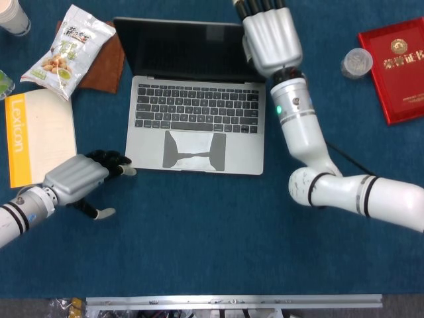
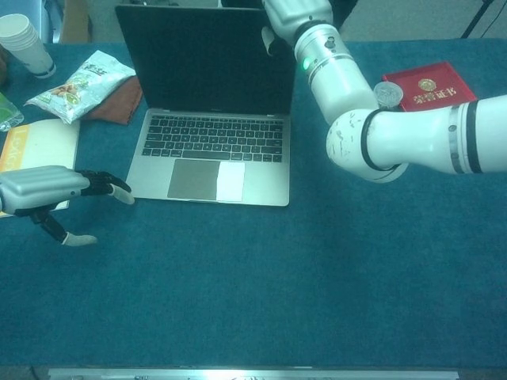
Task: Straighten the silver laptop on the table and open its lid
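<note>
The silver laptop (image 1: 195, 142) (image 2: 210, 158) lies square to the table's front edge, with its dark lid (image 1: 185, 46) (image 2: 202, 55) standing open and tilted back. My right hand (image 1: 271, 36) (image 2: 293, 12) is at the lid's upper right corner with its fingers stretched past the frame's top. In the chest view its thumb lies on the screen side. My left hand (image 1: 76, 179) (image 2: 43, 190) hovers low at the front left, fingers loosely bent and holding nothing. Its fingertips (image 1: 126, 171) sit right by the laptop's front left corner.
A snack bag (image 1: 66, 50) on a brown cloth (image 1: 109, 66) lies left of the lid. A Lexicon book (image 1: 36, 136) is at the left edge and a paper cup (image 2: 24, 43) at the far left. A red booklet (image 1: 397, 66) and a small clear container (image 1: 356, 63) sit at the right.
</note>
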Controlling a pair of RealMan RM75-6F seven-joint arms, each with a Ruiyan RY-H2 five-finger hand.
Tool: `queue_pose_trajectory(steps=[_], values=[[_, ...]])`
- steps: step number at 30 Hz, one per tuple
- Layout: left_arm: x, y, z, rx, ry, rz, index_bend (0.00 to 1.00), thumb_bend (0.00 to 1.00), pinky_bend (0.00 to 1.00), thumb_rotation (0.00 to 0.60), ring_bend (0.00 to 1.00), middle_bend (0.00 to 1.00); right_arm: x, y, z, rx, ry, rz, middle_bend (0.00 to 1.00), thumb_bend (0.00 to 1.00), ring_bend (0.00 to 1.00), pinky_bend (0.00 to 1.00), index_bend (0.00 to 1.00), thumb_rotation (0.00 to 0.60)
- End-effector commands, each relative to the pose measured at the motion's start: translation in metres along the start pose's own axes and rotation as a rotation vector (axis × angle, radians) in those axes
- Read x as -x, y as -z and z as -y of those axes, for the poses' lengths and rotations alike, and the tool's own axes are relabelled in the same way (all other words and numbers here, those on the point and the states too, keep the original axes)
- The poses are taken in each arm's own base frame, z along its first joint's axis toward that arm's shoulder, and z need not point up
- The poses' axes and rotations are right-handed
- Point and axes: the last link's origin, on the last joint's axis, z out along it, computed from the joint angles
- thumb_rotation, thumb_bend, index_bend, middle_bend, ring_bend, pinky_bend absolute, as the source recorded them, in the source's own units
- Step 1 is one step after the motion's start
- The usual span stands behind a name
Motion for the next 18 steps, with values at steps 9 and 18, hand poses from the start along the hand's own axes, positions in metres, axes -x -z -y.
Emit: queue_pose_trajectory(steps=[9, 18], values=[[-0.004, 0.002, 0.001, -0.007, -0.006, -0.008, 0.14, 0.28, 0.07, 0.405, 0.01, 0.07, -0.008, 0.003, -0.001, -0.03, -0.057, -0.015, 0.0, 0.49, 0.0, 0.02, 0.0, 0.6], [-0.013, 0.015, 0.007, -0.04, -0.002, -0.067, 0.14, 0.28, 0.07, 0.402, 0.01, 0.07, -0.029, 0.032, -0.009, -0.087, -0.158, -0.024, 0.0, 0.49, 0.0, 0.02, 0.0, 0.6]])
